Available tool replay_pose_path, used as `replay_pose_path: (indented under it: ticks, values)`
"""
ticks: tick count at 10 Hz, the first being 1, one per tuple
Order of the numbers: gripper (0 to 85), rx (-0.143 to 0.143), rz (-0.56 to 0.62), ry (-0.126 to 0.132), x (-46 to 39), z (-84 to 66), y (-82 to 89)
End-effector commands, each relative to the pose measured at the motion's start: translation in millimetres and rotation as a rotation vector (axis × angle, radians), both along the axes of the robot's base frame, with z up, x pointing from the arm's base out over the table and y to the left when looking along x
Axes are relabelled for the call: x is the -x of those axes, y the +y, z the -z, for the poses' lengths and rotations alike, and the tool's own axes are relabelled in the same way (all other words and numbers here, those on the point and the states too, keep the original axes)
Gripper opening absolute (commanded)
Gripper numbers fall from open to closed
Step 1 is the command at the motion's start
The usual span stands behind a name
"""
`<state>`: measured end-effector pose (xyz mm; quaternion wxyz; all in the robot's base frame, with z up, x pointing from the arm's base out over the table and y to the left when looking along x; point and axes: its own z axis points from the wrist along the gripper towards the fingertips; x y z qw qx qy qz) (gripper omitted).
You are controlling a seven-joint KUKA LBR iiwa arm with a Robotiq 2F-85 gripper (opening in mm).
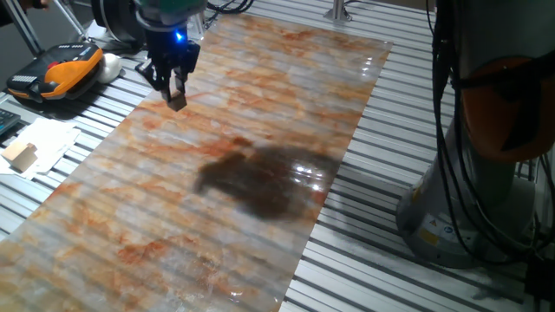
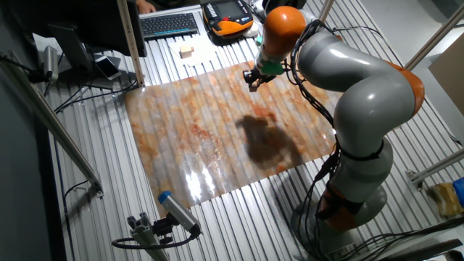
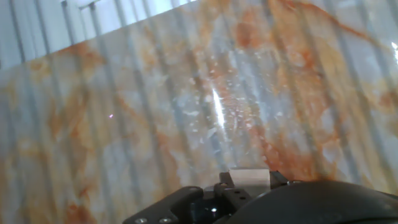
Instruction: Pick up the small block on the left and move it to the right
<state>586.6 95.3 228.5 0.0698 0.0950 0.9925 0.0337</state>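
Gripper (image 1: 176, 97) closed on the small block (image 1: 178, 100), tiny tan cube pinched between the fingertips, lifted high above the marbled sheet (image 1: 260, 130) near its far corner; hand view shows the block's pale face at the bottom edge, between the fingers; carry step by my read: keep the pinch firm, hold height level over the sheet, travel toward the right side, lower before opening; no containers in view, only a larger wooden block (image 1: 22, 156) lying on white paper (image 1: 52, 139) off the sheet.

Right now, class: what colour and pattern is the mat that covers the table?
The mat is marbled: pale grey with rusty orange veins. One fixed view shows it best.
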Motion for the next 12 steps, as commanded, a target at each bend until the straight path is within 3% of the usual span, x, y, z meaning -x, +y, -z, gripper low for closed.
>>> replay_pose_path:
  ticks: [1, 3, 5, 9, 12]
  values:
    - [0.0, -0.006, -0.026, 0.003, -0.4, 0.9, 1.6]
    - [0.0, 0.008, -0.102, 0.023, -1.7, 0.9, 12.1]
    - [0.0, 0.024, -0.114, 0.03, -1.0, 1.7, 25.8]
    - [0.0, 0.042, -0.145, 0.052, -3.9, 5.1, 37.5]
    - [0.0, 0.051, -0.154, 0.044, -0.5, 13.4, 48.5]
